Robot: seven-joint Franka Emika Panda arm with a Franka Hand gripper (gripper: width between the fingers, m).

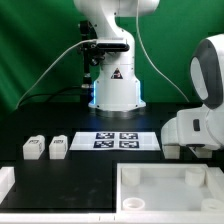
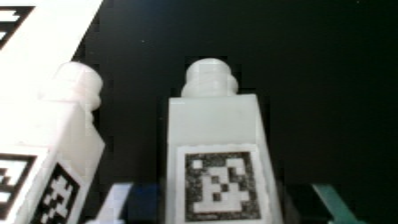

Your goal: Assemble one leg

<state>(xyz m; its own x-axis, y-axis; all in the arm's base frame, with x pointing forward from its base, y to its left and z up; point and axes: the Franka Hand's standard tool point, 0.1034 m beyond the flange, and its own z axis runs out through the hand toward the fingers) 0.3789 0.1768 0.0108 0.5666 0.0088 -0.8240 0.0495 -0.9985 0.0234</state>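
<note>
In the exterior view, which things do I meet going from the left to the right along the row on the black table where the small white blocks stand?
Left leg → second leg → marker board → white robot arm, at the exterior view's right.

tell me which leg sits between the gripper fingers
The leg whose tag shows whole: it sits between the fingers of the gripper; the other leg lies outside them, partly out of frame.

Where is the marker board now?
The marker board lies flat on the table in front of the arm's base; the nearest leg stands beside it, toward the exterior view's left.
</note>
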